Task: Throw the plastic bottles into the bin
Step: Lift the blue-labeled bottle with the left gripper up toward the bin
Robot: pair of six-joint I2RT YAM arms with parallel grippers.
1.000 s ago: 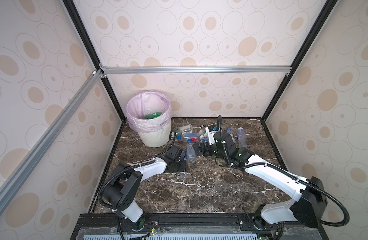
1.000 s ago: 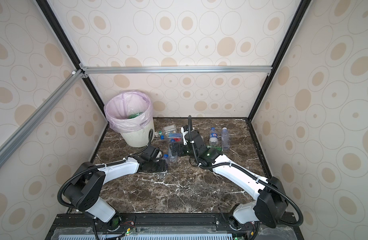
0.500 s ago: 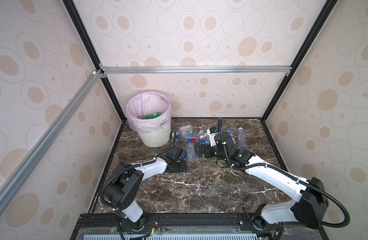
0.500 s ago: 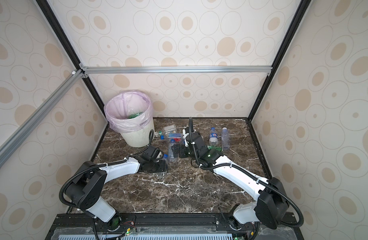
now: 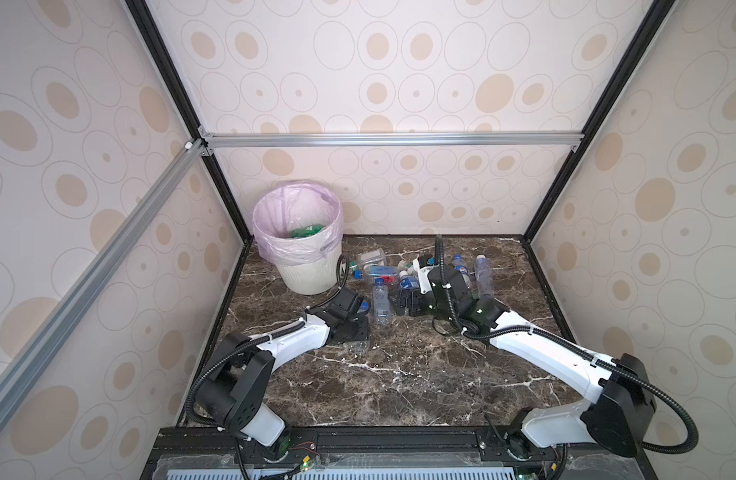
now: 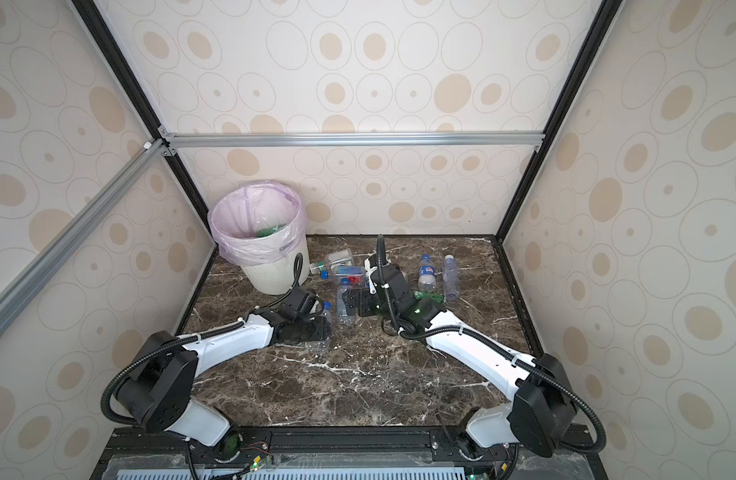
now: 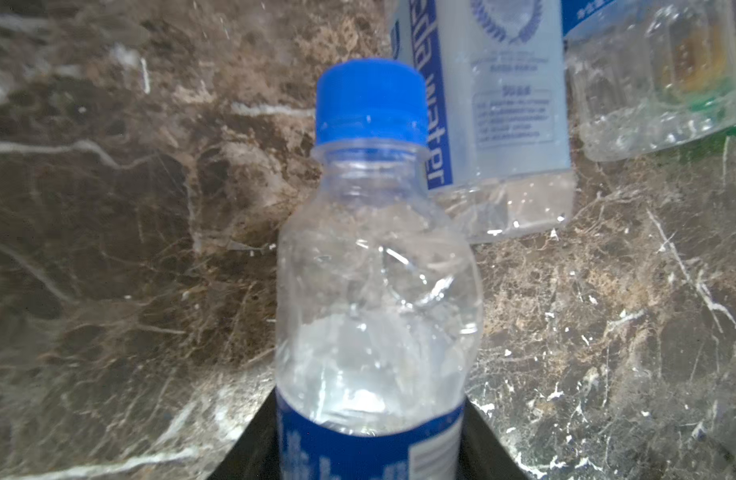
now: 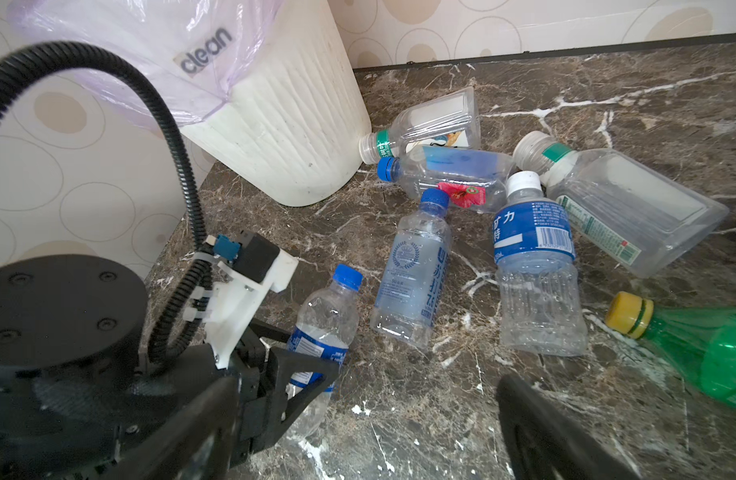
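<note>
Probably lab test booth: aluminium frame [image 5: 391, 139], wallpaper panels [image 5: 399, 62], marble-look tabletop [image 5: 399, 395].

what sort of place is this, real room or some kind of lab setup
Most likely a staged robot test booth: patterned wall panels in a metal frame, two robot arms mounted at the table edge, a bin and loose bottles set out.

I read "clean" on the pink bag [image 8: 206, 50] over the bin [image 8: 295, 124]. "water" runs along a clear bottle [image 7: 503, 124] label.
</note>
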